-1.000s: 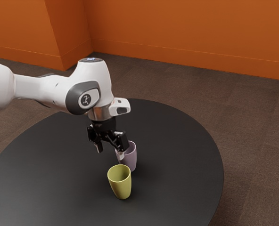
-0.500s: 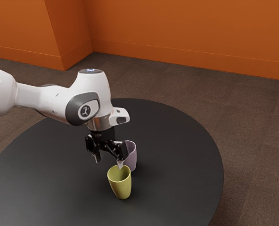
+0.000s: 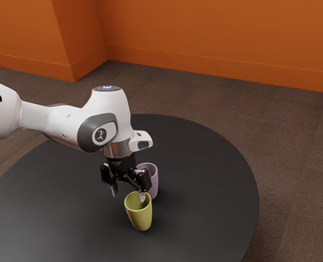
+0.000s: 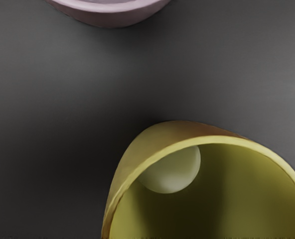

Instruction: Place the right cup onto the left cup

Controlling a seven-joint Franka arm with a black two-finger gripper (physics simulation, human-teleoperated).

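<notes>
Beneath end effector (image 3: 129,193), yellow cup (image 3: 141,218)

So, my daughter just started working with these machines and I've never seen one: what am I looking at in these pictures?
The machine is a single robot arm; its black gripper works as a two-fingered hand. The exterior view is taken from beside the arm. The wrist view comes from a camera on the hand, looking down into the yellow cup, with part of the lilac cup beyond it. Both cups stand upright on a round black table. Nothing is held: the fingers are spread, and one seems to be at the yellow cup's mouth.
</notes>
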